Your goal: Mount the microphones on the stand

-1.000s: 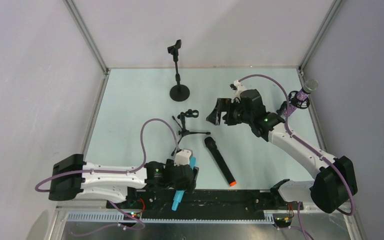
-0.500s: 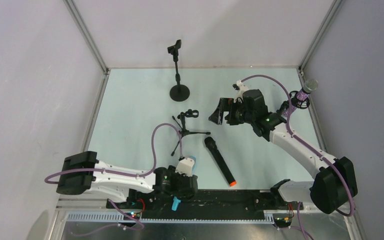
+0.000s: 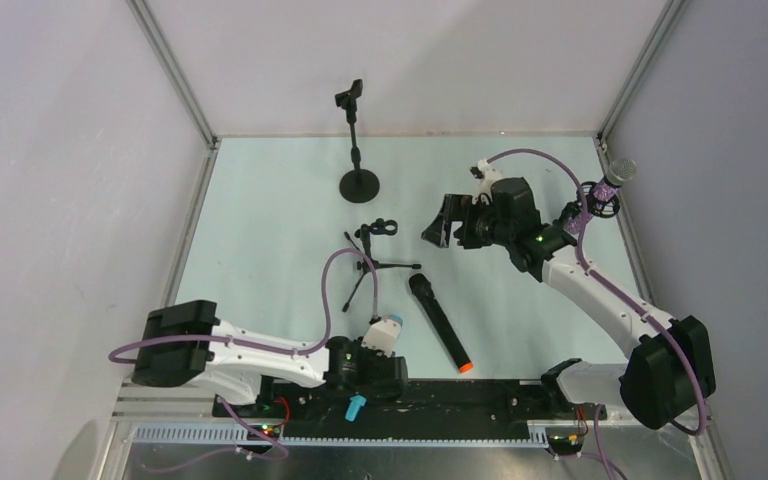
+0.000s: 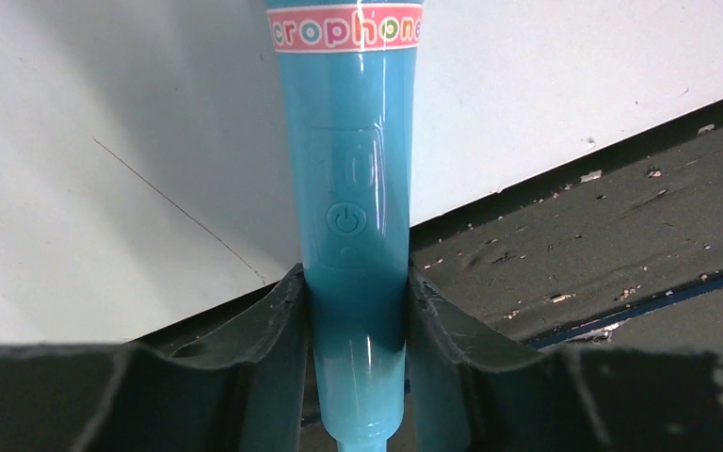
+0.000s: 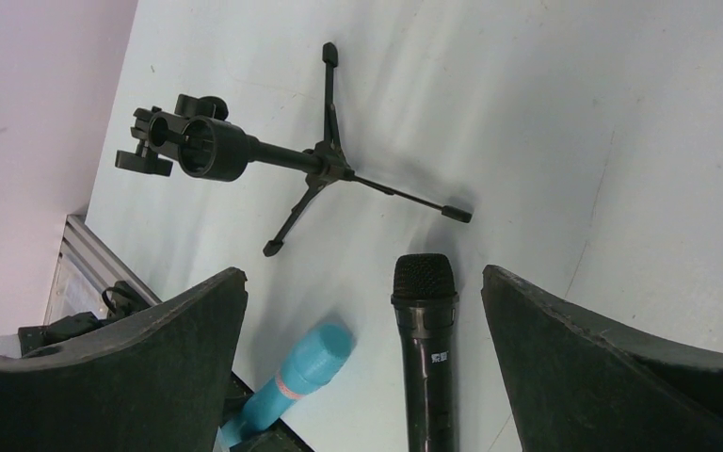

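Jaws of left tool (image 4: pixel 356 315) have closed onto cyan microphone (image 4: pixel 350 169).

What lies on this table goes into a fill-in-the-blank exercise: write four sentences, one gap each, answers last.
1. The left claw is closed on the cyan microphone at the ____ edge of the table.
2. The black microphone lies flat; the tip opposite its mesh head is ____.
3. The purple microphone sits in a mount at the ____ side of the table.
4. The right claw hangs ____, holding nothing.
Missing words: near; orange; right; open.
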Available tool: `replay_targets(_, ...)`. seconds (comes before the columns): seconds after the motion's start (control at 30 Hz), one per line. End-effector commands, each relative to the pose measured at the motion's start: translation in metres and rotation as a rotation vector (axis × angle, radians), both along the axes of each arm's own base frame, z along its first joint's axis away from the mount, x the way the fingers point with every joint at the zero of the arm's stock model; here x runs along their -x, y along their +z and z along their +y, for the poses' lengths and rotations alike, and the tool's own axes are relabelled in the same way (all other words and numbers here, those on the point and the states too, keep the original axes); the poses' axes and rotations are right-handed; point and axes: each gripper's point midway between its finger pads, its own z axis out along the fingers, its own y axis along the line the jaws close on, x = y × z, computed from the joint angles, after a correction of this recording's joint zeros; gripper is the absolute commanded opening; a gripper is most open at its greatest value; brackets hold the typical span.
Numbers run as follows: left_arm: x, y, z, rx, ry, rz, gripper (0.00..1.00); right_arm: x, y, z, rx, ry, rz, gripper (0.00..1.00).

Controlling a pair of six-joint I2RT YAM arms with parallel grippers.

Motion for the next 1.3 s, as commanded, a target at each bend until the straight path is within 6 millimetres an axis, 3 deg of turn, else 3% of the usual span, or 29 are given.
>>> replay_targets(0.0, -0.005, 0.001, -0.001, -0.025, 0.0, -0.032, 0.27, 0.0, 0.017, -0.007, -0.009, 0.004, -0.056, 1.0)
replay_targets(0.13, -0.005, 0.003, -0.004, -0.012, 0.003, -0.031, 0.06, 0.0, 0.018, -0.009, -0.012, 0.002, -0.057, 1.0)
replay_targets(0.2, -0.006, 0.005, -0.005, -0.003, 0.01, -0.033, 0.01, 0.0, 0.018, -0.009, -0.012, 0.003, -0.058, 0.99)
replay_targets(0.37, -0.012, 0.013, -0.01, 0.033, 0.029, -0.066, 0.0, -0.001, 0.021, -0.009, -0.02, 0.01, -0.069, 0.99)
replay_targets(0.77, -0.043, 0.057, -0.042, 0.139, 0.073, -0.176, 0.0, 0.005, 0.033, -0.017, -0.018, 0.001, -0.095, 1.0)
replay_targets(1.13, -0.085, 0.111, -0.065, 0.189, 0.047, -0.305, 0.0, 0.014, 0.043, -0.027, -0.046, -0.012, -0.128, 1.0)
replay_targets(1.27, -0.098, 0.13, -0.084, 0.235, -0.006, -0.325, 0.0, 0.017, 0.048, -0.032, -0.063, -0.017, -0.137, 0.99)
